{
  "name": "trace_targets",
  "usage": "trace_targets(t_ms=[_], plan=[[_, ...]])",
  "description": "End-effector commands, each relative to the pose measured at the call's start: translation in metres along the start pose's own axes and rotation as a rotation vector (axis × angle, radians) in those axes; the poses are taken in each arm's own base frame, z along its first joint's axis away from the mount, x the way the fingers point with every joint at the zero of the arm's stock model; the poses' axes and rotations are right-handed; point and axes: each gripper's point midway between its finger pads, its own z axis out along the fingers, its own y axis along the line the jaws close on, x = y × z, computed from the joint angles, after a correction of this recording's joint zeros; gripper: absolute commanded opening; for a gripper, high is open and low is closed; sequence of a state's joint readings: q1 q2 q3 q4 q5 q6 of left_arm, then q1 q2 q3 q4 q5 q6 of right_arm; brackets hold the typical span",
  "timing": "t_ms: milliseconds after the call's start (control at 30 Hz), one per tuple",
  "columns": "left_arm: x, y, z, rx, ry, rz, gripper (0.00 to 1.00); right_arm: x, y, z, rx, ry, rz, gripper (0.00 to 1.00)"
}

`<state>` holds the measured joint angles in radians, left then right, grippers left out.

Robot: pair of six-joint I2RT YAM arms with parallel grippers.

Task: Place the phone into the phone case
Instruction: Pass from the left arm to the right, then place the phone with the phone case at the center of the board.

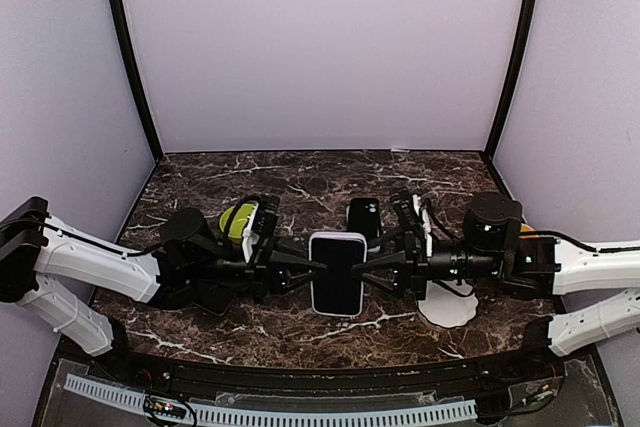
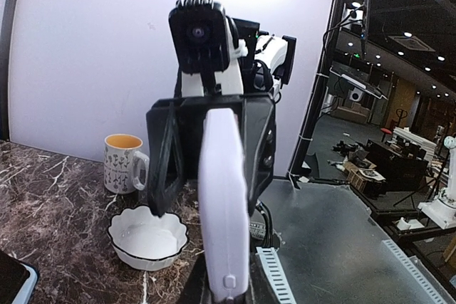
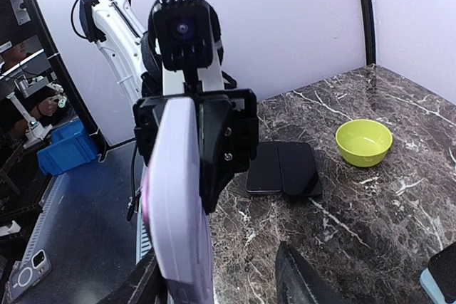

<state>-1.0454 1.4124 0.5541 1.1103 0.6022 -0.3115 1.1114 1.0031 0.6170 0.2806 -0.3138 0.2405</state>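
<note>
A white phone case (image 1: 336, 272) with a black face is held off the table between both grippers, its face turned toward the top camera. Both wrist views show it edge-on, in the left wrist view (image 2: 224, 204) and in the right wrist view (image 3: 178, 211). My left gripper (image 1: 314, 267) is shut on its left edge, with dark fingers on both sides (image 2: 226, 288). My right gripper (image 1: 366, 269) is open at its right edge; one finger lies against the case and the other stands well apart (image 3: 217, 282). A black phone (image 1: 364, 217) lies flat just behind.
A green bowl (image 1: 237, 219) sits behind the left arm. A white scalloped bowl (image 1: 447, 307) and a patterned mug (image 2: 125, 163) sit by the right arm. Two flat black slabs (image 3: 283, 169) lie near the green bowl (image 3: 364, 142). Walls enclose three sides.
</note>
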Motion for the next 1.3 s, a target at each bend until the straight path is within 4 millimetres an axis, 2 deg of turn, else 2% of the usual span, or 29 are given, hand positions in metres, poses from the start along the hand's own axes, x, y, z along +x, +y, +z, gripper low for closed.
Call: trace_targets(t_ms=[0,200,233,300,333,367,400,467,533,733,867,967,1167,1267], plan=[[-0.042,-0.016,-0.005,0.035,-0.134,0.050,0.00,0.004,-0.002,0.006,-0.017,-0.013,0.043,0.44],[-0.041,-0.012,-0.005,0.014,-0.131,0.042,0.00,0.000,0.000,0.007,-0.028,-0.030,0.040,0.01],[-0.040,-0.011,-0.005,0.008,-0.125,0.037,0.00,0.000,-0.001,0.007,-0.020,-0.033,0.041,0.00],[-0.038,-0.006,-0.005,-0.026,-0.120,0.024,0.00,-0.003,-0.006,0.005,0.013,-0.038,0.050,0.00],[-0.040,0.003,-0.007,-0.077,-0.129,0.016,0.05,-0.004,-0.009,0.004,0.029,-0.041,0.058,0.00],[-0.038,0.009,-0.009,-0.121,-0.120,0.000,0.12,-0.004,-0.014,0.002,0.064,-0.042,0.075,0.00],[-0.038,0.023,-0.013,-0.204,-0.130,-0.012,0.32,-0.003,-0.022,0.001,0.111,-0.039,0.104,0.00],[-0.034,0.042,-0.024,-0.339,-0.121,-0.026,0.53,0.003,-0.036,-0.001,0.191,-0.007,0.172,0.00],[-0.030,0.055,-0.037,-0.447,-0.101,-0.026,0.61,0.013,-0.039,0.001,0.201,0.039,0.249,0.00],[-0.012,0.092,-0.087,-0.804,0.002,-0.064,0.68,0.063,-0.052,0.012,0.264,0.191,0.583,0.00],[-0.008,0.099,-0.105,-0.895,0.035,-0.060,0.69,0.095,-0.047,0.025,0.210,0.262,0.762,0.00],[-0.007,0.101,-0.109,-0.919,0.047,-0.065,0.69,0.119,-0.053,0.026,0.238,0.316,0.837,0.00],[-0.002,0.101,-0.109,-0.917,0.077,-0.068,0.69,0.151,-0.082,0.014,0.336,0.351,0.945,0.00],[-0.001,0.101,-0.112,-0.926,0.082,-0.064,0.69,0.167,-0.089,0.013,0.370,0.374,0.974,0.00]])
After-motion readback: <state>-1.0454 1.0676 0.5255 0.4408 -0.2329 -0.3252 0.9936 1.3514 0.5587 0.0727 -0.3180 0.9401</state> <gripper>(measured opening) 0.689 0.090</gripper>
